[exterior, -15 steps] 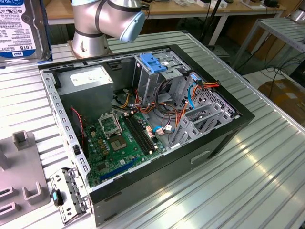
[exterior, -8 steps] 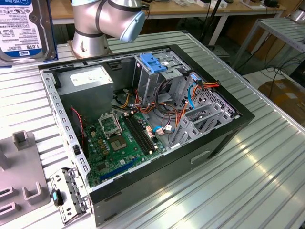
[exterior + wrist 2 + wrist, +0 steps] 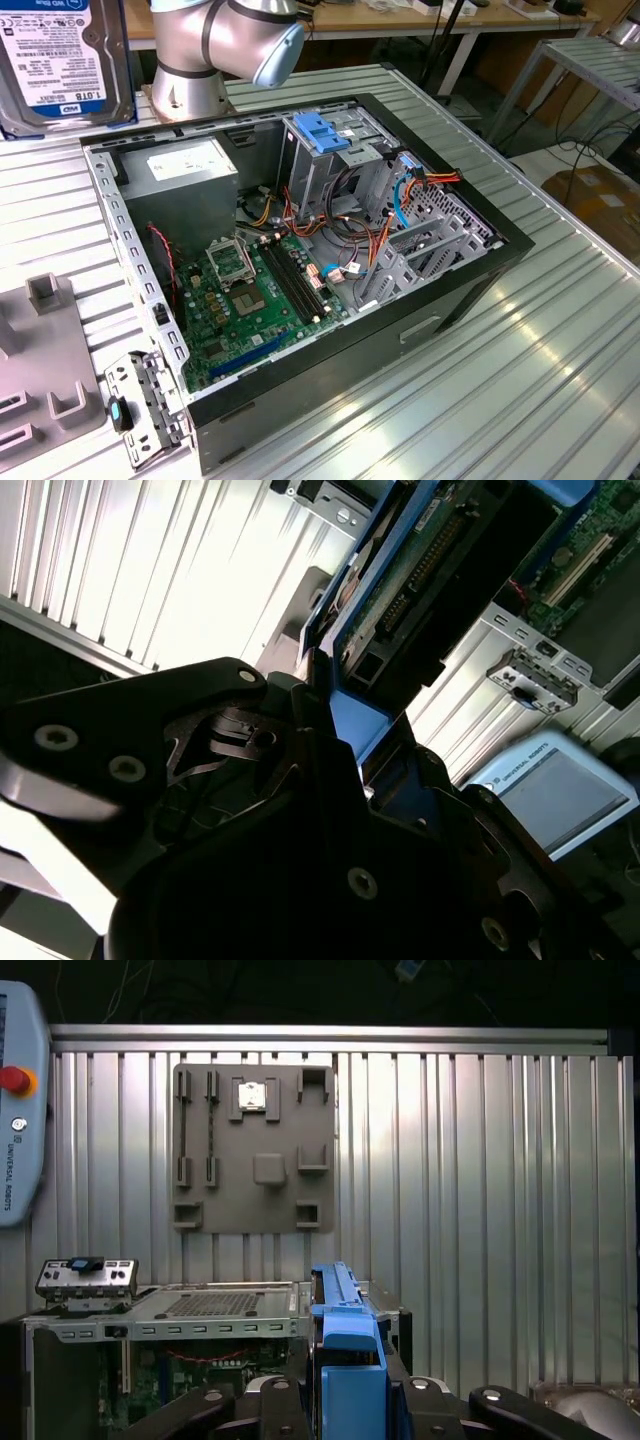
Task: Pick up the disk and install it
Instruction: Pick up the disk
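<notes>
One raised arm (image 3: 225, 40) holds its claw (image 3: 350, 1402) clamped on the disk (image 3: 345, 1345), well clear of the open computer case (image 3: 400, 330).

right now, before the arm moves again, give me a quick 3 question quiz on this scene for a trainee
1. True or false: the disk lies inside the computer case.
2. What is the gripper shut on? A) the disk B) a cable C) nothing
3. In the exterior view, what colour is the latch on top of the drive cage?

Key: 1 false, it is held up outside the case. 2 A. 3 light blue.
</notes>
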Controlling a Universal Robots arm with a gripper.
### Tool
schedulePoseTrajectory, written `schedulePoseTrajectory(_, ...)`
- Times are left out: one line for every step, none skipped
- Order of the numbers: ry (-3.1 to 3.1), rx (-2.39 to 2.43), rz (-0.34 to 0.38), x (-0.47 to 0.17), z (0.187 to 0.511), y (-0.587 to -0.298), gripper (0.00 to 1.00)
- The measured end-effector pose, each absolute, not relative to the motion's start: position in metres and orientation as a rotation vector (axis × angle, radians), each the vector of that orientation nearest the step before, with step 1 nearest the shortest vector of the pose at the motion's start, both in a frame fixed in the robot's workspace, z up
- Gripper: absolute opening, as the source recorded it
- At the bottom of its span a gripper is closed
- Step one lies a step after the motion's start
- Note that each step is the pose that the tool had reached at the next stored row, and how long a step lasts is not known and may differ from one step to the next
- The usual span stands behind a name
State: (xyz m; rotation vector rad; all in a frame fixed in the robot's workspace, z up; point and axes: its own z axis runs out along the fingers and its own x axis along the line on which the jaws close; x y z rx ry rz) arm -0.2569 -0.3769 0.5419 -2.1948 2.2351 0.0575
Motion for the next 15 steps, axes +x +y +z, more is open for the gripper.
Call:
schedulePoseTrajectory(2.235,-2.195,0.057,-0.255,0.542,-0.377,0.37)
schedulePoseTrajectory(2.235,-2.195,0.058,-0.252,0.542,-0.377,0.37)
schedulePoseTrajectory(2.235,-2.195,0.057,-0.251,0.542,-0.377,0.37)
schedulePoseTrajectory(2.235,-2.195,0.058,-0.249,0.542,-0.377,0.37)
schedulePoseTrajectory(2.235,-2.195,0.057,-0.247,0.542,-0.377,0.37)
schedulePoseTrajectory(2.235,-2.195,0.057,-0.244,0.542,-0.377,0.37)
schedulePoseTrajectory(2.235,-2.195,0.057,-0.242,0.542,-0.377,0.37)
schedulePoseTrajectory(2.235,-2.195,0.057,-0.240,0.542,-0.377,0.37)
schedulePoseTrajectory(2.235,-2.195,0.057,-0.238,0.542,-0.377,0.37)
schedulePoseTrajectory(2.235,-2.195,0.057,-0.236,0.542,-0.377,0.37)
schedulePoseTrajectory(2.235,-2.195,0.057,-0.234,0.542,-0.377,0.37)
schedulePoseTrajectory(2.235,-2.195,0.057,-0.232,0.542,-0.377,0.37)
schedulePoseTrajectory(2.235,-2.195,0.057,-0.229,0.542,-0.377,0.37)
schedulePoseTrajectory(2.235,-2.195,0.057,-0.227,0.542,-0.377,0.37)
schedulePoseTrajectory(2.235,-2.195,0.057,-0.224,0.542,-0.377,0.37)
